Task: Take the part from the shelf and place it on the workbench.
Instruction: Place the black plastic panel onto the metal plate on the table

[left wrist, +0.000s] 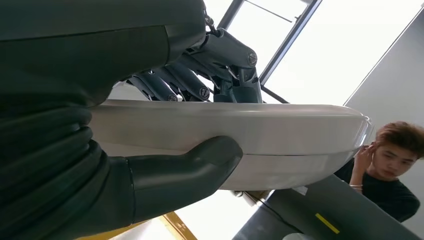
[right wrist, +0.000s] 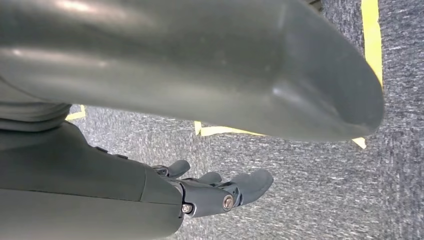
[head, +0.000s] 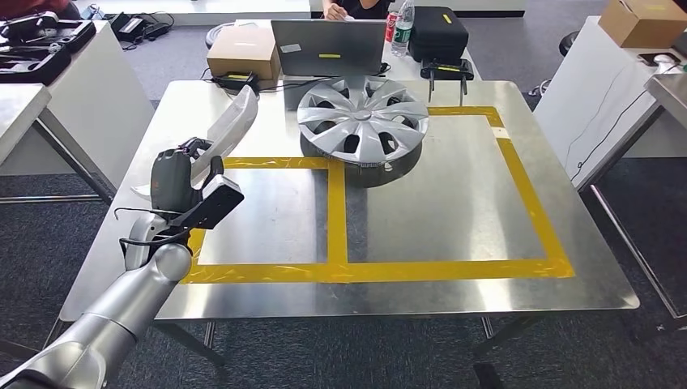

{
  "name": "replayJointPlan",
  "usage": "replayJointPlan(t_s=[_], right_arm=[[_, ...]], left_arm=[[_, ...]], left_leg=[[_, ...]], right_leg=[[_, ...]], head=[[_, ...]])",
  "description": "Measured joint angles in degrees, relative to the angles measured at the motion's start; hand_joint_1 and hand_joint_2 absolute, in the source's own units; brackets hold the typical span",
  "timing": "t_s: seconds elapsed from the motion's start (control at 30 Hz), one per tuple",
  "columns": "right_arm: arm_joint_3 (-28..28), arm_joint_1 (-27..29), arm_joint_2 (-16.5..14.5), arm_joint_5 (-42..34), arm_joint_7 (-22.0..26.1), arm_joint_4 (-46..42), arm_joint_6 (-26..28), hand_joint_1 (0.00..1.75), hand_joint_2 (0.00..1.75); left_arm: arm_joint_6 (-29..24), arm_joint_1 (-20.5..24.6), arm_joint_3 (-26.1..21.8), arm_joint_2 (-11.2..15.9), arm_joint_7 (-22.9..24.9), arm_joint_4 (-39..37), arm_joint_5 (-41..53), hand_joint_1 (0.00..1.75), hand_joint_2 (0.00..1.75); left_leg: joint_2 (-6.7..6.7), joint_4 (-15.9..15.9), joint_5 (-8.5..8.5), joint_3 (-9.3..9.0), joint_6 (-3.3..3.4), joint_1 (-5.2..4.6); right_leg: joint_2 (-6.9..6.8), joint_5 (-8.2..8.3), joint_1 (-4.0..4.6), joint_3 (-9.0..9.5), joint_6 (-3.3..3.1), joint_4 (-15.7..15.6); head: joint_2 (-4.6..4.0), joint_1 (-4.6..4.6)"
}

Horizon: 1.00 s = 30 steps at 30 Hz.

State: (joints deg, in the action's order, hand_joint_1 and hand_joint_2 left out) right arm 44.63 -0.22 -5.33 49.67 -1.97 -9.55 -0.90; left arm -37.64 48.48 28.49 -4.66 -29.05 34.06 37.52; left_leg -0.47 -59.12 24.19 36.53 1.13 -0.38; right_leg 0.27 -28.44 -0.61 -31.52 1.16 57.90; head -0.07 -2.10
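Left hand: your left hand [head: 182, 174] grips the silver trim part [head: 223, 130], thumb [left wrist: 200, 165] pressed on 1 face and dark fingers [left wrist: 175, 82] curled over the other.
Part: you have it raised over the table's [head: 454, 203] left edge, near the yellow tape [head: 336, 215] (touching the surface or not, I cannot tell).
Right hand: your right hand [right wrist: 215, 192] hangs over grey carpet [right wrist: 310, 190], fingers loosely apart and holding nothing.
Table: 1 silver hubcap [head: 362, 113] sits on a dark ring across the far edge of the taped frame, well apart from the part.
Behind: a laptop [head: 328, 47], a cardboard box [head: 243, 55] and a black case [head: 437, 32] stand at the far edge.
Person: seen past the part's tip in the left wrist view, a person [left wrist: 392, 170] with a hand raised to the ear.
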Motion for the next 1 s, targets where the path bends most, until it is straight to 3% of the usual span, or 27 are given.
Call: replayJointPlan(t_s=[0.1,0.17,0.3,1.0], right_arm=[[0.00,-0.07,0.02,-0.18,0.07,0.00,0.17,0.00,0.00],[0.00,-0.07,0.02,-0.37,0.02,0.00,0.32,0.00,0.00],[0.11,-0.06,0.02,-0.60,-0.01,0.00,0.45,0.00,0.00],[0.44,-0.03,0.02,-0.30,0.33,0.00,0.46,0.00,0.00]], left_arm=[[0.08,0.81,-0.01,-0.13,-0.10,-2.69,0.65,0.00,1.75],[0.14,1.35,-0.01,-0.44,-0.08,-3.93,0.84,0.00,1.75],[0.39,2.43,-0.01,-1.20,0.14,-5.78,1.21,0.00,0.00],[-0.41,2.84,0.01,-2.38,-1.23,-8.00,0.92,0.00,0.00]], left_leg=[[-0.02,0.00,0.00,0.00,0.00,0.00],[-0.04,0.00,0.00,0.02,0.00,0.00],[-0.05,0.00,0.01,0.02,0.00,-0.01],[-0.05,-0.10,0.13,0.05,0.16,-0.19]], right_leg=[[0.00,0.00,0.00,0.00,-0.01,0.01],[0.00,-0.01,-0.01,-0.01,-0.01,0.01],[0.00,-0.01,-0.01,-0.01,-0.02,0.01],[-0.01,0.02,-0.16,0.02,0.12,-0.07]], head=[[0.00,0.00],[0.00,0.00],[0.00,-0.01],[0.00,0.01]])
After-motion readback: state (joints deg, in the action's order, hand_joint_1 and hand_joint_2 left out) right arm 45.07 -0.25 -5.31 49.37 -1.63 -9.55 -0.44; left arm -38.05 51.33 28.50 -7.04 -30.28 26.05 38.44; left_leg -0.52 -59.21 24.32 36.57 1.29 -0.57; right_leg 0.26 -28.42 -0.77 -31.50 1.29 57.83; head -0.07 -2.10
